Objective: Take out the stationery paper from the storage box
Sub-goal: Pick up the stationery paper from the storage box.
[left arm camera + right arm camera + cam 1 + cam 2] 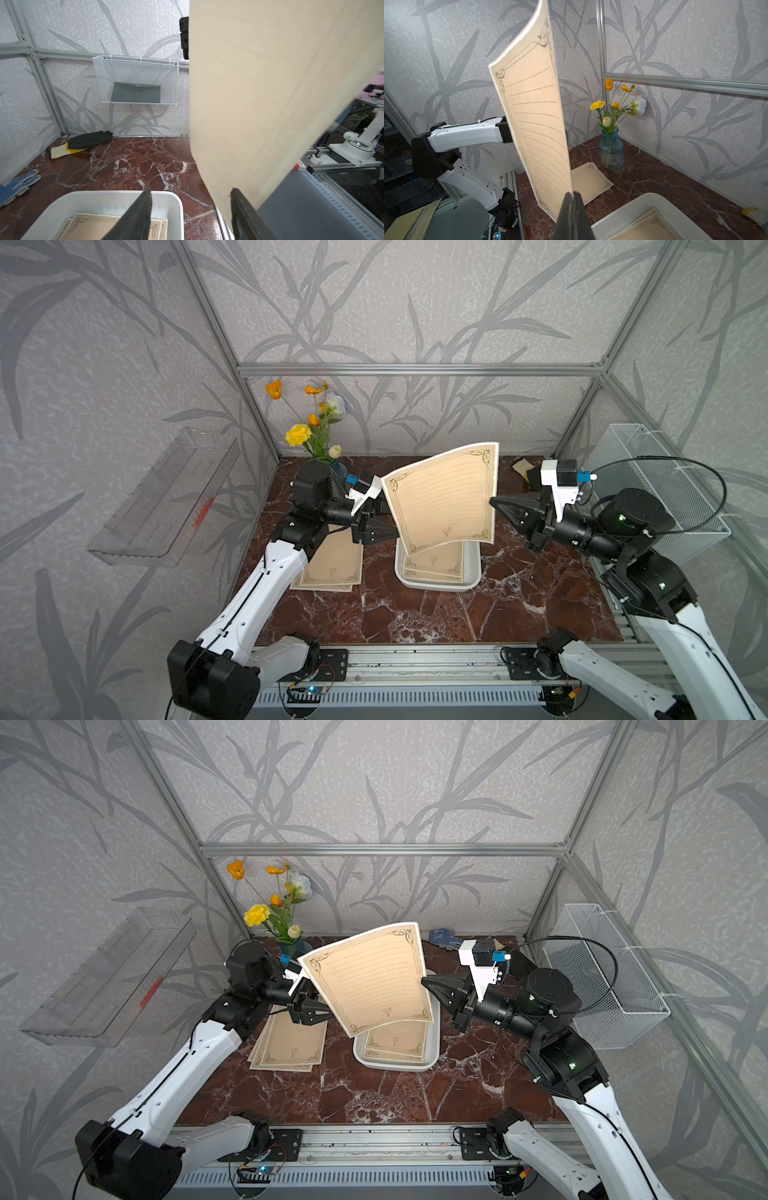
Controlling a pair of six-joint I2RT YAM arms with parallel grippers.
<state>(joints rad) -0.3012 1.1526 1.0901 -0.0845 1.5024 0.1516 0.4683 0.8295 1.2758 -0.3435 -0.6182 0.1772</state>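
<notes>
One tan sheet of stationery paper (442, 497) (370, 977) stands upright and bowed above the white storage box (473, 572) (390, 1067). My right gripper (492, 502) (573, 194) is shut on its right edge. My left gripper (395, 531) (191, 190) is open at the sheet's lower left edge. In the left wrist view that edge (270, 104) runs between the fingers, close to one of them. More sheets (434, 564) (93, 226) lie flat in the box. A small stack of sheets (332, 568) (589, 180) lies on the table under my left arm.
A blue vase of flowers (320, 435) stands at the back left corner. A white wire basket (656, 489) hangs on the right wall and a clear shelf (166, 497) on the left wall. A black and yellow glove (89, 139) and a blue glove (16, 187) lie near the back.
</notes>
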